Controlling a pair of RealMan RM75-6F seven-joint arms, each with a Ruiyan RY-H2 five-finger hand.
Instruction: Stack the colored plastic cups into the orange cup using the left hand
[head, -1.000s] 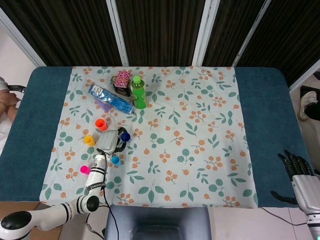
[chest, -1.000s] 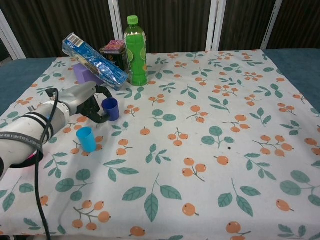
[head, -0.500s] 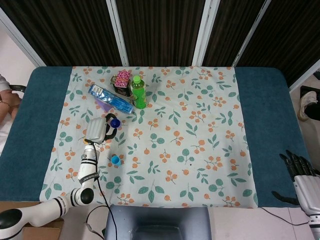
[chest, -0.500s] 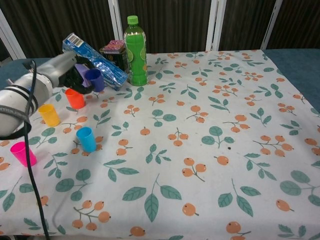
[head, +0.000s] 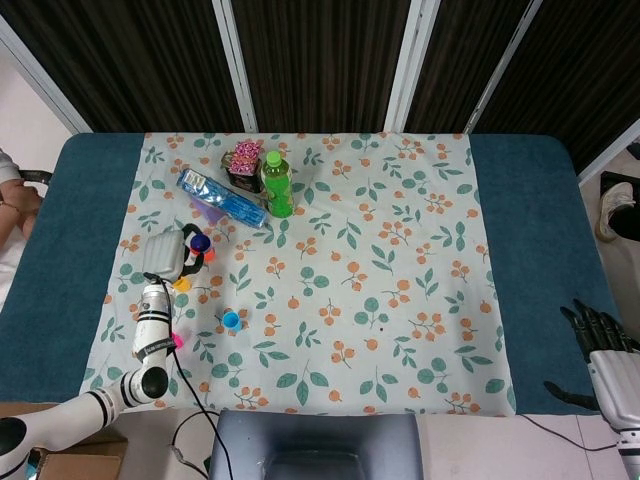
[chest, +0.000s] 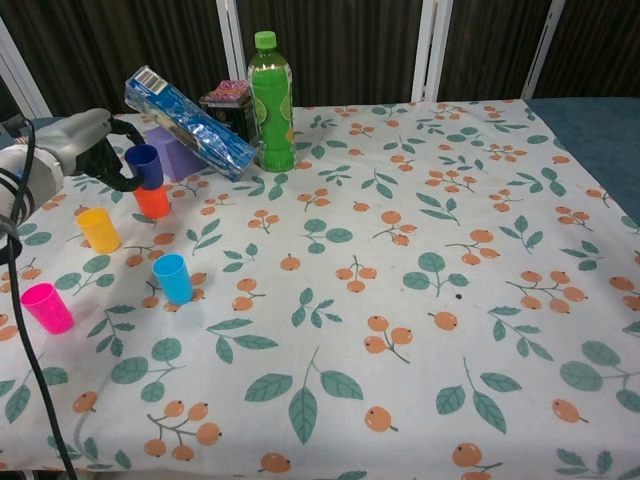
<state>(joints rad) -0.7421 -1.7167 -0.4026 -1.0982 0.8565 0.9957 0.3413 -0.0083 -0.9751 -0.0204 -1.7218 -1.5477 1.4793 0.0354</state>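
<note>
Now that the left hand (chest: 85, 150), clamped on the dark blue plastic cup (chest: 144, 166), has carried it directly above the small orange plastic cup (chest: 153, 201), lowering should nest them.

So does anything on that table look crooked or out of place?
Only the blue snack packet: it lies tilted, propped on the purple box rather than flat. The green bottle and loose cups stand upright; nothing is spilled. The left robot hand holds the dark blue cup over the orange cup.

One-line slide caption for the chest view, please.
Left hand holds the dark blue cup just above the orange cup.
</note>
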